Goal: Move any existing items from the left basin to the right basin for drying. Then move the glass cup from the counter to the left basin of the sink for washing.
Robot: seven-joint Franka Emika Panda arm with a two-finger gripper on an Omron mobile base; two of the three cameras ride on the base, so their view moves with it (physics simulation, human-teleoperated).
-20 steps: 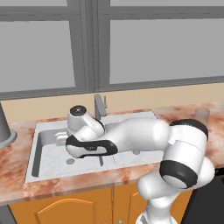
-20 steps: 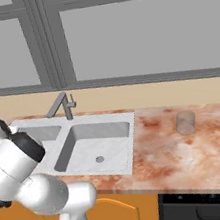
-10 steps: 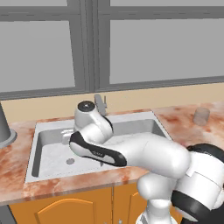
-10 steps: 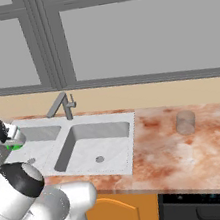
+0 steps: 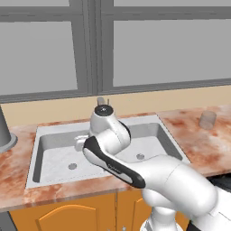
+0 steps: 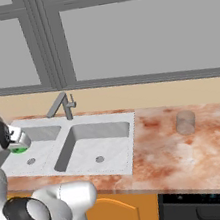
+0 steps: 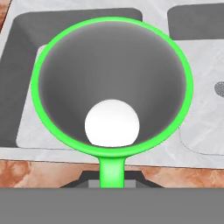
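Observation:
The green mug [image 7: 111,87] with its grey inside faces the hand camera mouth-on, and my gripper [image 7: 111,181] is shut on its handle at the bottom edge. From the right base view a sliver of the mug [image 6: 18,149] shows under the hand, held over the left basin [image 6: 36,155]. The arm's wrist hides part of the hand in the left base view, above the left basin [image 5: 56,155]. The right basin [image 5: 146,144] holds nothing. On the counter [image 5: 212,144] to the right stands the glass cup [image 5: 207,120], also the glass cup [image 6: 185,122].
The faucet [image 6: 63,104] rises behind the divider between the basins. A tall grey canister [image 5: 3,133] stands on the counter at the far left. Windows run along the back wall, and orange cabinet doors [image 5: 67,216] sit below the counter.
The arm's elbow has swung down and away from the sink toward the camera. The hand has stayed over the left basin with the green mug in it, which has come into sight.

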